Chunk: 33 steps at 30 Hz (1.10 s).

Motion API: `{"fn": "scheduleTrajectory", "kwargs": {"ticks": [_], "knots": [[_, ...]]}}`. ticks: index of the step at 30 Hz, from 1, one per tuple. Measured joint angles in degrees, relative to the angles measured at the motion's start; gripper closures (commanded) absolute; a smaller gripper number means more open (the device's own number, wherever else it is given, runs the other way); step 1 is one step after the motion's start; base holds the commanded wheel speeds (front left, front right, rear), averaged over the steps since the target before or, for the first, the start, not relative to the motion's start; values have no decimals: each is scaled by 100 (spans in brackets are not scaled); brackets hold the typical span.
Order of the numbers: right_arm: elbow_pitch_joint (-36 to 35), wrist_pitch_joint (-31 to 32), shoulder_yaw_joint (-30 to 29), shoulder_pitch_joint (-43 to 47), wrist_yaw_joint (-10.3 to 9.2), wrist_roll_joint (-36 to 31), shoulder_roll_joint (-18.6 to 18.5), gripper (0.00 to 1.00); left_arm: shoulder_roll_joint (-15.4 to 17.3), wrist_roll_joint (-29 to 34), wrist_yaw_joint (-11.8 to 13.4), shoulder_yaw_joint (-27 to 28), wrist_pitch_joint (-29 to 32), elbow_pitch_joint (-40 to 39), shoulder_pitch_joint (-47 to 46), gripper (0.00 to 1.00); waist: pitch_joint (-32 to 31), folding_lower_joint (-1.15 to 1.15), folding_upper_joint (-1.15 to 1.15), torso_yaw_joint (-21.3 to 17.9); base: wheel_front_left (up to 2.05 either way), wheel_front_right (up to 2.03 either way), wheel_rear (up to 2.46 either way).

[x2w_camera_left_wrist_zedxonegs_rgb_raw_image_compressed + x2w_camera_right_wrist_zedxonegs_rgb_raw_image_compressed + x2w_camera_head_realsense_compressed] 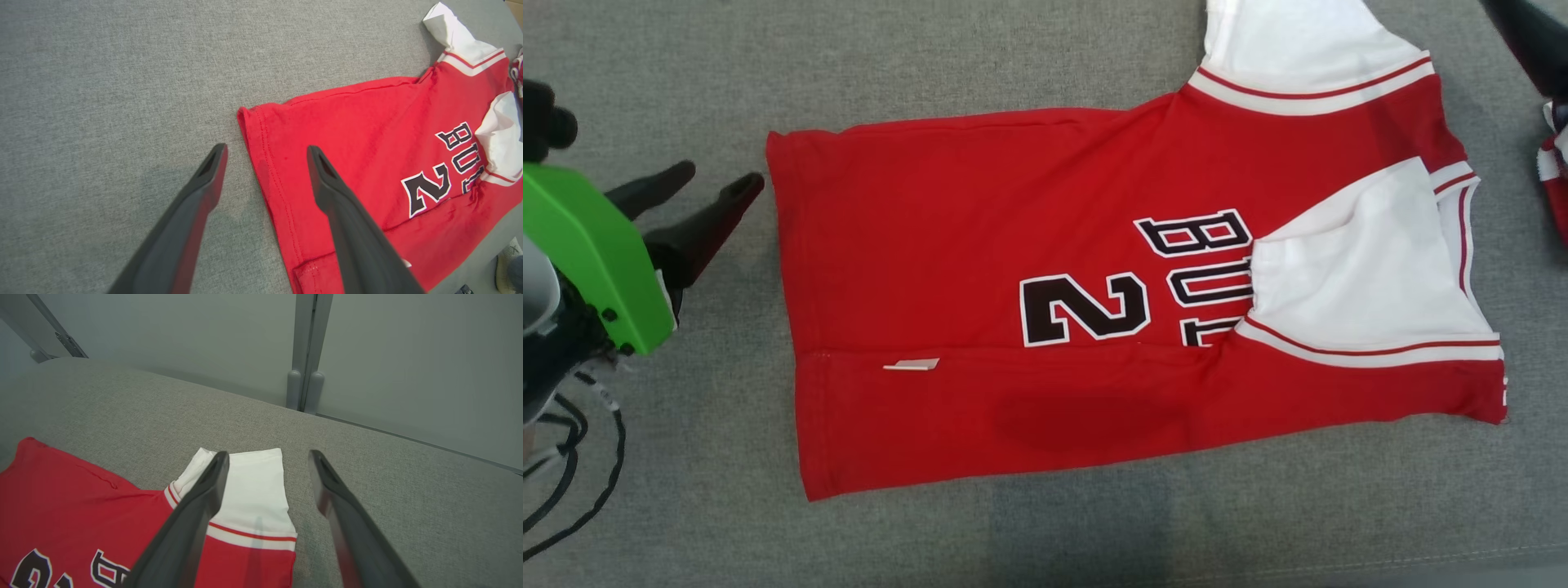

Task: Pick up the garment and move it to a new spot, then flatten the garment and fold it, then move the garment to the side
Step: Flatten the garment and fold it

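Red garment (931,327) loose; left hand (721,175), right hand (268,453) spread wide, seemingly empty.

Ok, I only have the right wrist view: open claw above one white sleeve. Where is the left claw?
Observer: The left claw is open beside the bottom hem of the jersey, gripping nothing.
Operator: And the other sleeve?
Observer: The second sleeve is folded in over the chest, hiding part of the lettering.
Operator: Is the body flat?
Observer: Mostly; a fold runs lengthwise, with a small white tag poking out of it.
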Motion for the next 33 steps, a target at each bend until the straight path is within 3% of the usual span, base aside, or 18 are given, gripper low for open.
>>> {"fn": "scheduleTrajectory", "kwargs": {"ticks": [7, 20, 22, 23, 24, 25, 27, 28, 33], "knots": [[257, 245, 253, -1106, -79, -182, 525, 0, -439, -232, 66, 41, 322, 361, -758, 0, 534, 0, 0, -3, 0, 0, 0], [1348, 222, 313, -1937, -242, -746, 662, 0, -665, -490, 93, -187, 725, 403, -1384, 3, 1369, 0, 0, 52, 0, 0, 0], [1521, 141, 381, -1941, -241, -798, 753, 0, -680, -483, 34, -229, 717, 431, -1435, 34, 1403, 0, 0, 108, 0, 0, 0], [1605, 108, 427, -1941, -240, -826, 794, 0, -689, -471, -2, -259, 716, 458, -1469, 34, 1408, 0, 0, 139, 0, 0, 0], [1680, 99, 466, -1941, -237, -833, 837, 0, -712, -466, -5, -280, 712, 490, -1489, 61, 1405, 0, 0, 170, 0, 0, 0], [1737, 98, 494, -1941, -236, -833, 872, 0, -759, -466, -5, -289, 710, 539, -1506, 67, 1398, 0, 0, 199, 0, 0, 0], [1826, 48, 542, -1970, -233, -837, 907, 0, -834, -467, -5, -308, 710, 620, -1529, 95, 1379, 0, 0, 254, 0, 0, 0], [1873, 25, 557, -2013, -229, -860, 925, 0, -848, -476, -36, -337, 714, 635, -1529, 100, 1368, 0, 0, 278, 0, 0, 0], [2210, -80, 646, -2148, -133, -983, 1046, 0, -1022, -483, -203, -536, 735, 795, -1531, 100, 1262, 0, 0, 405, 0, 0, 0]]}}
